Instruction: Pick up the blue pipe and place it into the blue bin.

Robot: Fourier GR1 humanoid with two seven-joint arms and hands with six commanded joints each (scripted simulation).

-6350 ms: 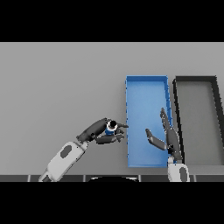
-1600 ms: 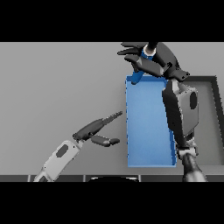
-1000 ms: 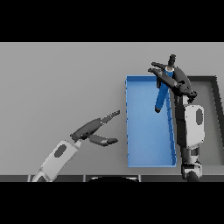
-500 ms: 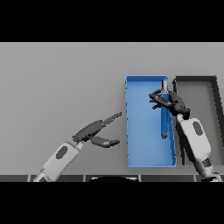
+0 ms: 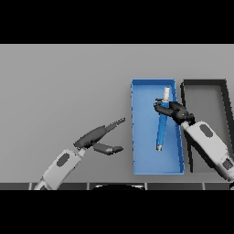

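Right hand [image 5: 172, 109] is curling its fingers round the blue pipe [image 5: 162, 125], lying lengthwise inside the blue bin [image 5: 137, 137], right of centre. Left hand [image 5: 98, 137], lower left, is lying open, holding nothing.

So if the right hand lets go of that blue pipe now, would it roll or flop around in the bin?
The blue pipe looks straight and rigid, so probably no flopping. Being round, it may roll a little, but the blue bin walls should stop it. The right hand grips its upper part.

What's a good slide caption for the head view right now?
Right hand grips the blue pipe inside the blue bin; left hand open on the table.
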